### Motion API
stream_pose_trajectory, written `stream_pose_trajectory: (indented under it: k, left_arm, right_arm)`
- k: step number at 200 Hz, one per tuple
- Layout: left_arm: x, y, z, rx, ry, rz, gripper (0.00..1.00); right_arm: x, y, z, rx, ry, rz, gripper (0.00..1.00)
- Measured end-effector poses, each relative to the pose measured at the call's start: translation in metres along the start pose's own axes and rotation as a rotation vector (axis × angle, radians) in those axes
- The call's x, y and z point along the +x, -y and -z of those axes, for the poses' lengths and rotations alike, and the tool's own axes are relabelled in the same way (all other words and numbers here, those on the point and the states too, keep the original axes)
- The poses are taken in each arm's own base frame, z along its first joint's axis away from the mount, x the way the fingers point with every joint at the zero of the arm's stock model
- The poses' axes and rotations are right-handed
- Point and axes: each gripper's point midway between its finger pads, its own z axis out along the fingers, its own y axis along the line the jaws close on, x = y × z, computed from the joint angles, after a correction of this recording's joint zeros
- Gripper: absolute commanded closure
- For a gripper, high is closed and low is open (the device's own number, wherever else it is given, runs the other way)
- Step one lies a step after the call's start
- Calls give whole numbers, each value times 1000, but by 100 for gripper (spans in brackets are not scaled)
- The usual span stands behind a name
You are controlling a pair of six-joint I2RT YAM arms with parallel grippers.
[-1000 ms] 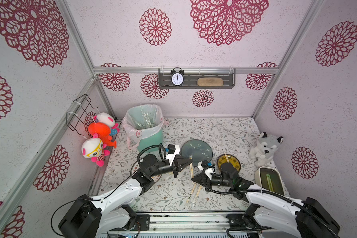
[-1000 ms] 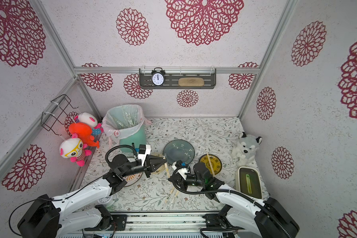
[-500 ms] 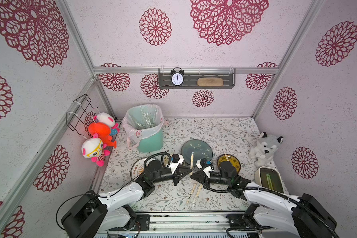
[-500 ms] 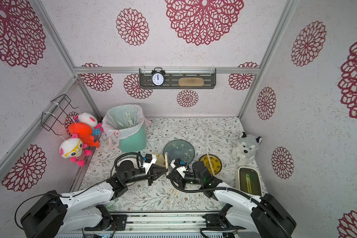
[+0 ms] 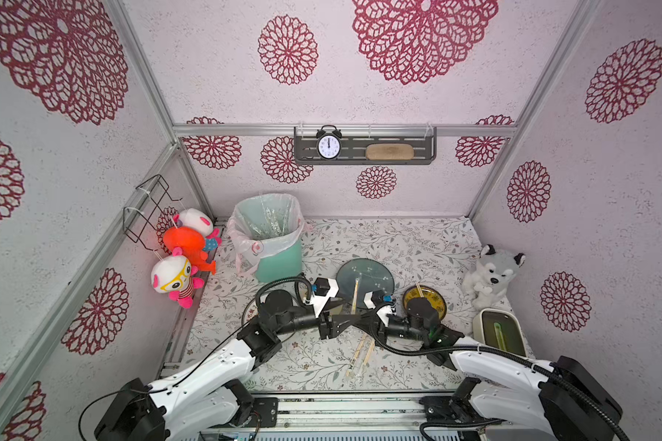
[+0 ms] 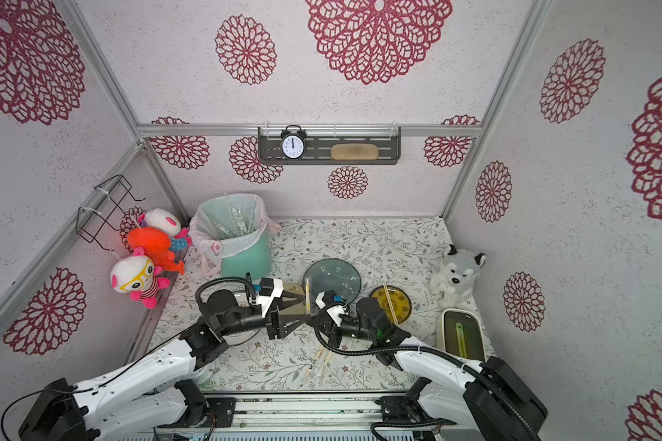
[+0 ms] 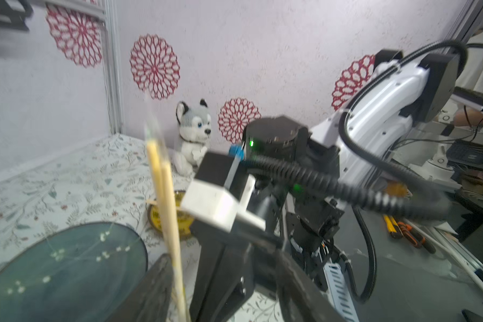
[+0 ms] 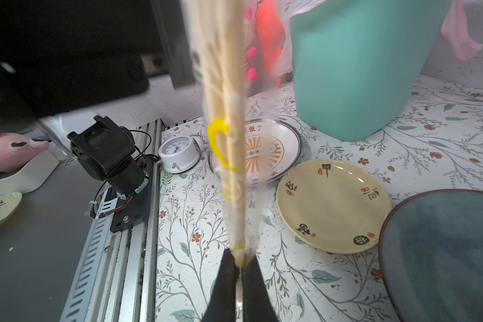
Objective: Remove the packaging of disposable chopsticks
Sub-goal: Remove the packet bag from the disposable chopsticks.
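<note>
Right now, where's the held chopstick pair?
In both top views the wrapped chopsticks stand mid-table, near the dark plate, pinched by the right gripper, left gripper alongside.

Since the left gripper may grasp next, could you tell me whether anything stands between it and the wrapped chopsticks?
Nothing visible does. The wrapped chopsticks, pinched by the shut right gripper, stand in the gap of the open left gripper, close beside one finger.

Disposable chopsticks (image 8: 232,83), pale matt wood; packaging (image 8: 216,131), clear glossy plastic film; cream plate (image 8: 333,206), shiny glazed ceramic; teal bin (image 8: 360,69), smooth matt plastic; rail (image 8: 134,264), ribbed bare metal.
</note>
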Motion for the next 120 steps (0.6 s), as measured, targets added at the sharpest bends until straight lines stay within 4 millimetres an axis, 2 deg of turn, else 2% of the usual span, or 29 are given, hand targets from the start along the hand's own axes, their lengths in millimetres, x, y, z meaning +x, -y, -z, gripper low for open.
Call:
stream_pose_trajectory:
  k: [16,35,76,120]
  left_arm:
    - [-25,-2,3,-31,37,-40,39]
    - [-34,-11,5,-82,48,-56,39]
    - [-23,-44,14,-184,26,-16,41]
    - [-5,-42,0,-102,-8,35,60]
  right_arm:
    - [1,-2,-2,-2,-6,1,100]
    - [1,-3,-3,-3,-8,5,100]
    - [2,-3,-3,5,-10,5,100]
    - [3,-3,-3,6,-13,5,100]
